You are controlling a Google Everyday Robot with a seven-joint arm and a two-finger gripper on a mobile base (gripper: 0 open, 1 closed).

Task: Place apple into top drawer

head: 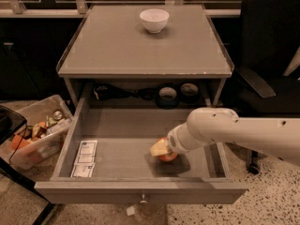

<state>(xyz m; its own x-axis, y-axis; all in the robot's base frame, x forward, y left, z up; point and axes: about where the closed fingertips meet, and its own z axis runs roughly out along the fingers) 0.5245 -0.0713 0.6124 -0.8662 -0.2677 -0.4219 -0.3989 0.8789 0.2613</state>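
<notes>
The top drawer [117, 146] is pulled wide open below the grey tabletop. The apple [168, 155], red-orange, is low inside the drawer, right of its middle, at or just above the floor. My gripper [161, 149] reaches in from the right on a white arm and is opening around the apple, at its upper right side. The drawer's small metal knob [143, 200] shows on the flat front.
White paper packets [84, 158] lie in the drawer's front left corner. A white bowl [154, 20] stands at the back of the tabletop [140, 55]. A clear bin of clutter [33, 135] sits on the floor at left, and a black chair [267, 55] at right.
</notes>
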